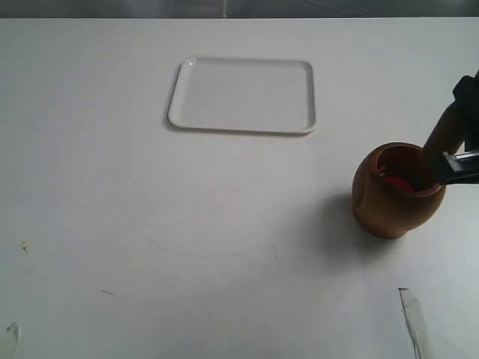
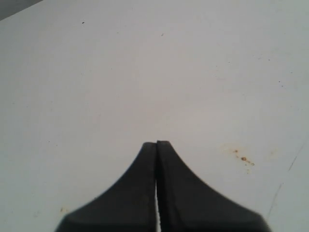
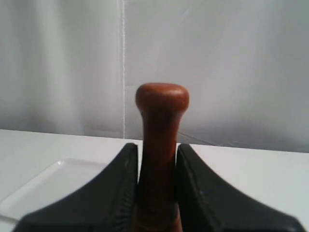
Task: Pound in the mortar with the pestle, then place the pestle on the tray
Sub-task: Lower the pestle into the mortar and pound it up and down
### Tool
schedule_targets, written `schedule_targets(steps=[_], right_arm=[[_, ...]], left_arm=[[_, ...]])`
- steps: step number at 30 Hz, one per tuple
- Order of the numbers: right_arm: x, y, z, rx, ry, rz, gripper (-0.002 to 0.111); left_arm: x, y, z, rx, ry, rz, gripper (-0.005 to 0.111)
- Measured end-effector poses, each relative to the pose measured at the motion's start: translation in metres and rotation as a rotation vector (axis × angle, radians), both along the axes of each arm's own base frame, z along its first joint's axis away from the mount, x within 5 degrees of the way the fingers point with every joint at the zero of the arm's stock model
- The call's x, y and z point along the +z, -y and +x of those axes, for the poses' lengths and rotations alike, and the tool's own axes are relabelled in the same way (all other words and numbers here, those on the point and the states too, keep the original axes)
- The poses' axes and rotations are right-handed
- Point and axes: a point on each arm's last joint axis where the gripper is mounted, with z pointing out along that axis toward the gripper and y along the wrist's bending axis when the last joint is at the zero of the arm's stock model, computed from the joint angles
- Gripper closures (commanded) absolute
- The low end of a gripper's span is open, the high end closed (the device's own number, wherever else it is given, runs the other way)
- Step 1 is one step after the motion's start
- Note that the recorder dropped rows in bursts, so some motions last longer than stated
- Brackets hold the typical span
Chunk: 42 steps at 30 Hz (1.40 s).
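Note:
The brown wooden mortar (image 1: 395, 196) stands on the white table at the right, with something red showing inside it. The reddish-brown pestle (image 1: 444, 132) leans into its mouth, lower end hidden inside. My right gripper (image 1: 457, 146) is shut on the pestle's shaft just above the rim. In the right wrist view the pestle (image 3: 161, 125) sits clamped between the black fingers (image 3: 118, 183), its knobbed end sticking out past the gripper (image 3: 157, 147). The white tray (image 1: 243, 96) lies far left of the mortar, with a corner of the tray (image 3: 50, 186) also visible. My left gripper (image 2: 157, 144) is shut, holding nothing, over bare table.
A torn strip (image 1: 413, 318) lies near the front right of the table and another scrap (image 1: 9, 338) at the front left. Small brown stains (image 2: 244, 158) mark the table near the left gripper. A pale wall (image 3: 217, 63) stands behind the table.

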Motion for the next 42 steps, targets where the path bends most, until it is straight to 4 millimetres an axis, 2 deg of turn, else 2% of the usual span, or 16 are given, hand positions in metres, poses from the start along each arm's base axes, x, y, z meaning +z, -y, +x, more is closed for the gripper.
schedule_targets(steps=[13, 26, 31, 39, 42], right_arm=[[-0.04, -0.009, 0.018, -0.025, -0.122, -0.052, 0.108], [-0.053, -0.022, 0.029, 0.031, -0.163, -0.025, 0.108], [-0.048, -0.025, 0.032, 0.046, -0.134, -0.073, 0.108], [-0.009, -0.021, 0.024, 0.046, 0.068, -0.04, 0.108], [-0.011, -0.02, 0.025, 0.034, 0.049, -0.052, 0.108]], left_arm=[[0.0, 0.0, 0.0, 0.0, 0.0, 0.0, 0.107], [0.0, 0.0, 0.0, 0.0, 0.0, 0.0, 0.107], [0.0, 0.0, 0.0, 0.0, 0.0, 0.0, 0.107], [0.0, 0.0, 0.0, 0.0, 0.0, 0.0, 0.107], [0.0, 0.0, 0.0, 0.0, 0.0, 0.0, 0.107]])
